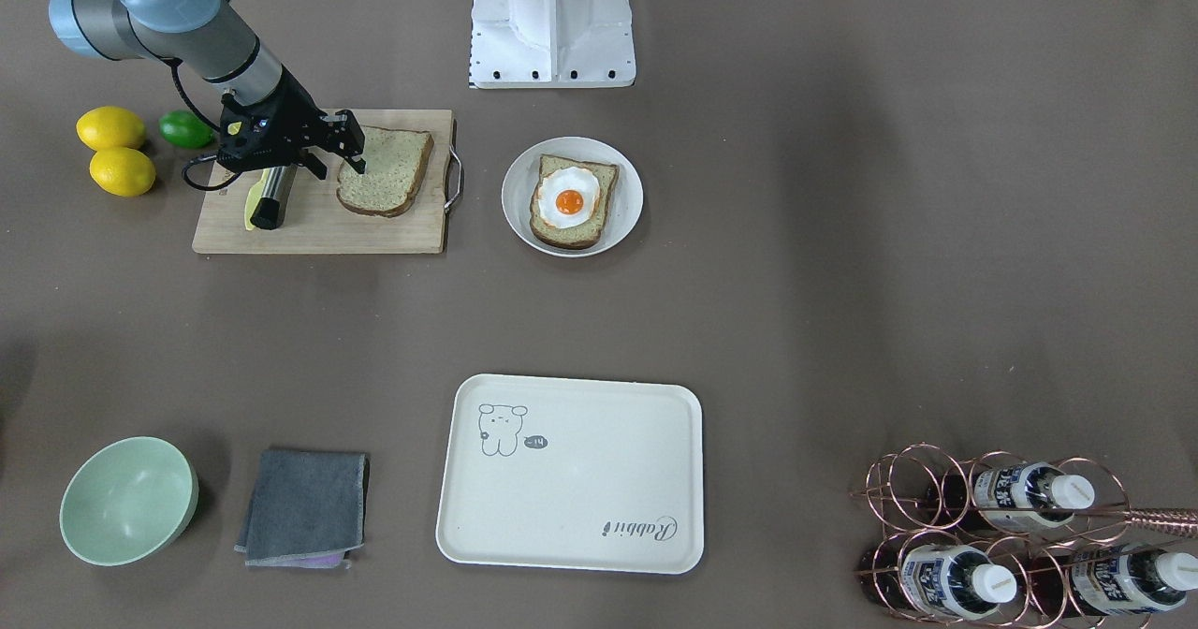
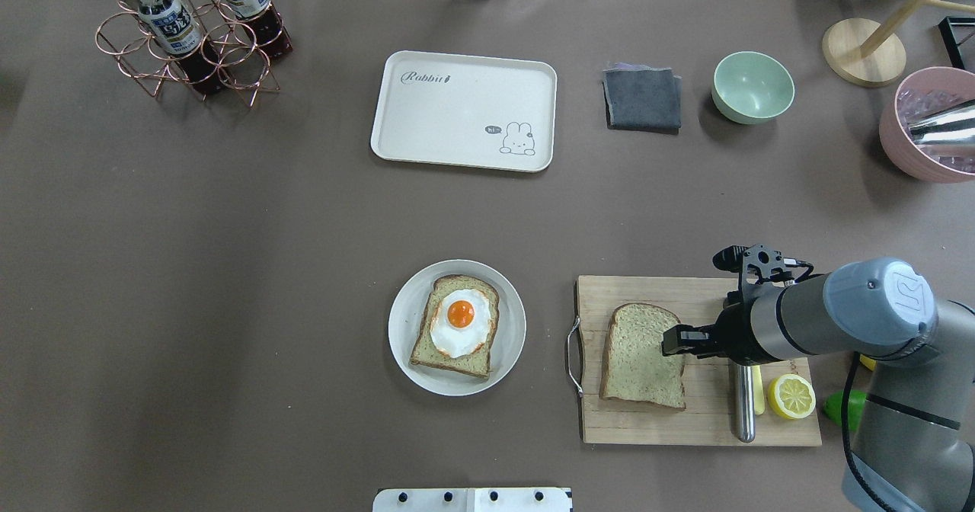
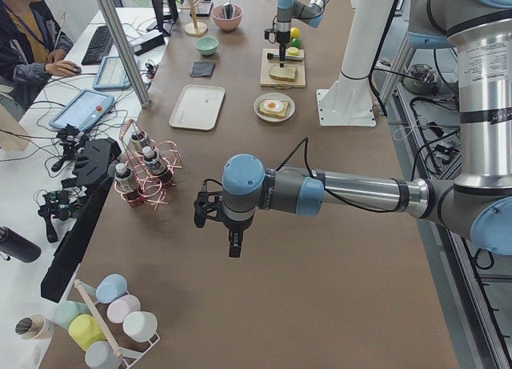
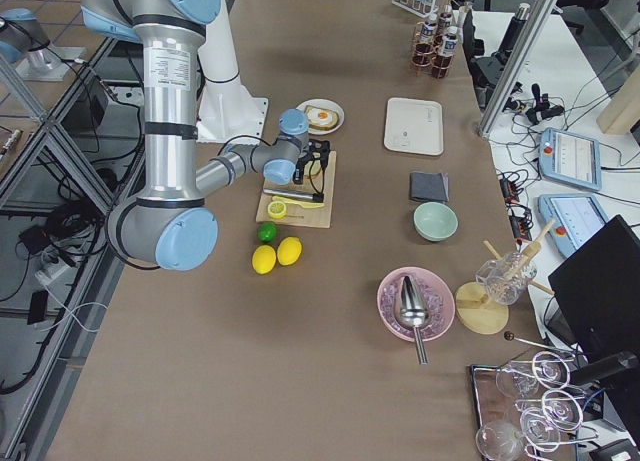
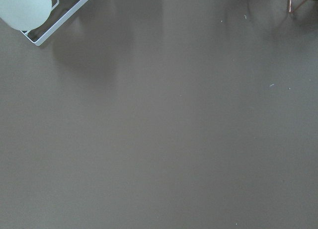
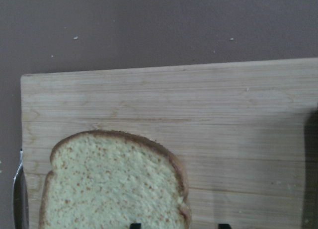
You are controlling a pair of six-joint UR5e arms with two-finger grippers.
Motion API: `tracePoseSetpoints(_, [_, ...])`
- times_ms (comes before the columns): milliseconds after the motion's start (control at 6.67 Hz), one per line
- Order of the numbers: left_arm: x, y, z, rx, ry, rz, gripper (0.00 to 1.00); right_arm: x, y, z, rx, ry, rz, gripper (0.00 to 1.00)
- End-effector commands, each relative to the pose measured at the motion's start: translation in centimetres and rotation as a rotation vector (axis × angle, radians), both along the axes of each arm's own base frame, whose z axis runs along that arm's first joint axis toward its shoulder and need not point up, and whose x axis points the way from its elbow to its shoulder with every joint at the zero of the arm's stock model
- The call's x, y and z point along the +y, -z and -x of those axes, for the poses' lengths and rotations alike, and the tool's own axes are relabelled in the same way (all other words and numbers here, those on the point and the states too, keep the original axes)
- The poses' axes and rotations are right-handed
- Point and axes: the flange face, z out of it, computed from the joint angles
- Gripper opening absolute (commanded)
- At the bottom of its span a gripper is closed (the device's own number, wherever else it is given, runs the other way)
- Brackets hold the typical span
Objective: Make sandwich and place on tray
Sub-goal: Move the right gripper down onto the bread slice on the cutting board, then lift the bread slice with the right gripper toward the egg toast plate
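Observation:
One bread slice (image 2: 642, 356) lies flat on the wooden cutting board (image 2: 670, 291). My right gripper (image 2: 674, 340) hovers low over the slice's right edge, jaws open and empty. In the right wrist view its two fingertips (image 6: 135, 225) straddle the crust of the slice (image 6: 112, 182). The other slice (image 2: 430, 352) lies on a round white plate (image 2: 404, 299) with the fried egg (image 2: 459, 321) on top. The cream tray (image 2: 465, 108) is empty at the far side. My left gripper (image 3: 233, 245) shows only in the exterior left view, over bare table; I cannot tell whether it is open or shut.
A knife (image 2: 743, 405) and a lemon half (image 2: 792, 396) lie on the board's right part. Two lemons (image 1: 112, 128) and a lime (image 1: 185, 128) lie beside the board. A grey cloth (image 2: 642, 99), a green bowl (image 2: 752, 87) and a bottle rack (image 2: 190, 40) stand along the far edge.

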Motion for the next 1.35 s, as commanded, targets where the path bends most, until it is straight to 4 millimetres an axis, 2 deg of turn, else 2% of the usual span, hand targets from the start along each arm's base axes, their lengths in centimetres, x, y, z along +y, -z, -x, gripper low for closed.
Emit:
tracePoseSetpoints(0, [0.0, 0.2, 0.1, 0.003, 0.005, 0.0, 0.98, -0.1, 0.1, 0.2, -0.003, 0.001, -0.002, 0.0])
tracePoseSetpoints(300, [0.0, 0.2, 0.0, 0.005, 0.005, 0.0, 0.98, -0.1, 0.9, 0.2, -0.018, 0.003, -0.006, 0.0])
tracePoseSetpoints(450, [0.0, 0.3, 0.0, 0.006, 0.004, -0.002, 0.98, -1.1, 2.5, -1.0, -0.053, -0.01, -0.012, 0.0])
tracePoseSetpoints(600, [0.0, 0.3, 0.0, 0.006, 0.004, -0.002, 0.98, -2.9, 5.9, -1.4, -0.126, -0.004, -0.017, 0.0])
tracePoseSetpoints(750, [0.0, 0.3, 0.1, 0.006, 0.006, 0.0, 0.98, -3.9, 8.6, -0.9, -0.175, -0.007, -0.031, 0.0])
tracePoseSetpoints(1050, [0.1, 0.1, 0.1, 0.006, 0.006, 0.003, 0.98, -5.7, 14.1, 3.5, -0.254, -0.042, 0.023, 0.0])
tracePoseSetpoints(1200, [0.1, 0.1, 0.1, 0.006, 0.006, 0.003, 0.98, -5.8, 16.0, 5.8, -0.276, -0.051, 0.049, 0.0])
